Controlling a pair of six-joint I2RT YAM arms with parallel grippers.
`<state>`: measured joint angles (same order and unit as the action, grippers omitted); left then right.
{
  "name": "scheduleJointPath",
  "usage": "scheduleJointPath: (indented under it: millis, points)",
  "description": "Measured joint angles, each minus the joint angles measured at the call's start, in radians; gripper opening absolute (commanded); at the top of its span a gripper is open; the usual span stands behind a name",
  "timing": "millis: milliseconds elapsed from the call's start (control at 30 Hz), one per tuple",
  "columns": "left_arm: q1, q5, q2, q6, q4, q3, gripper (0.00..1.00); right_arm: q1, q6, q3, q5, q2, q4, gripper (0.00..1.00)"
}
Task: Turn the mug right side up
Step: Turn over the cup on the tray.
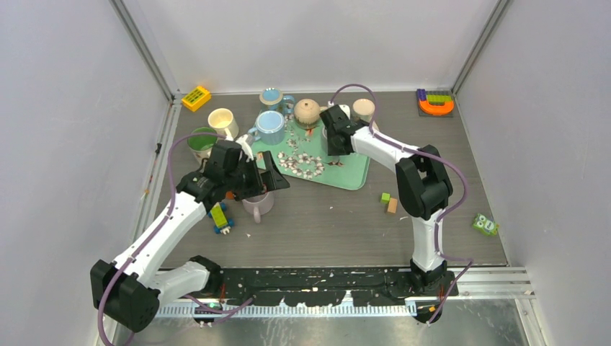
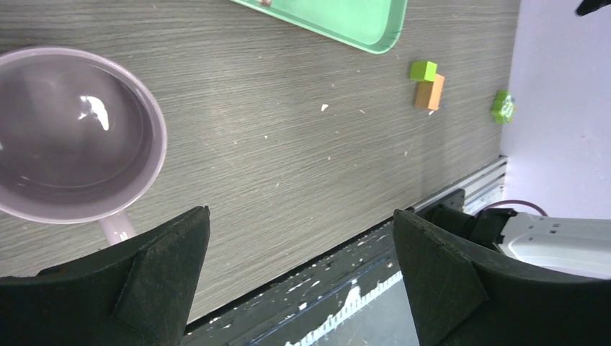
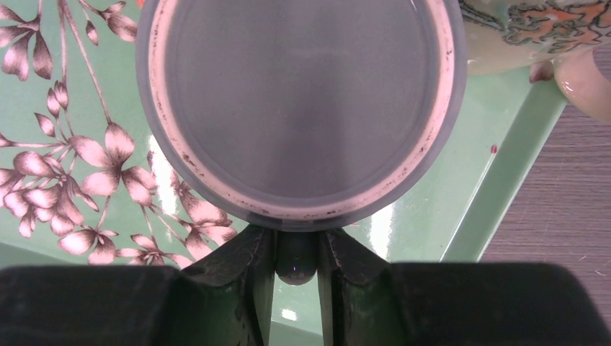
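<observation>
mug fills upper centre of frame, flat grey base with pale unglazed ring facing the camera: inverted. it sits on a green tray, pink leaf print at left. right gripper at bottom centre, both fingers pressed against the dark handle. cream, orange-patterned ceramic upper right; wood-grain table at right.

top – high rear overview | wrists – close, downward | shared: tray
</observation>
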<state>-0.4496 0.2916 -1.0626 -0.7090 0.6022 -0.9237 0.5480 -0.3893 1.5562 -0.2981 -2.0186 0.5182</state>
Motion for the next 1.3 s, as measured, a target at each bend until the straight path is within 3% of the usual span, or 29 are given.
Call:
scheduleJointPath:
  millis: [200,367,467,633,700,1000,1300]
  points:
    - [0.0,0.027,0.0,-0.056,-0.046,0.0,1.0,0.0,0.002,0.011,-0.022,-0.006,0.023,0.38]
    - [0.0,0.041,0.0,-0.077,-0.064,0.0,1.0,0.0,-0.004,0.027,-0.037,-0.018,0.041,0.38]
    - [0.0,0.05,0.0,-0.08,-0.072,0.0,1.0,0.0,-0.006,0.037,-0.04,-0.026,0.043,0.32]
    - [0.0,0.08,0.0,-0.112,-0.102,0.01,1.0,0.0,-0.013,0.057,-0.037,-0.04,0.045,0.07]
    - [0.0,0.094,0.0,-0.13,-0.12,0.019,1.0,0.0,-0.01,0.064,-0.03,-0.043,0.044,0.01]
    - [0.008,0.148,-0.001,-0.243,-0.233,0.073,1.0,-0.003,-0.011,0.067,0.039,-0.024,0.053,0.01]
    - [0.038,0.187,-0.049,-0.381,-0.399,0.129,0.96,-0.002,-0.098,0.032,0.259,0.135,0.062,0.01]
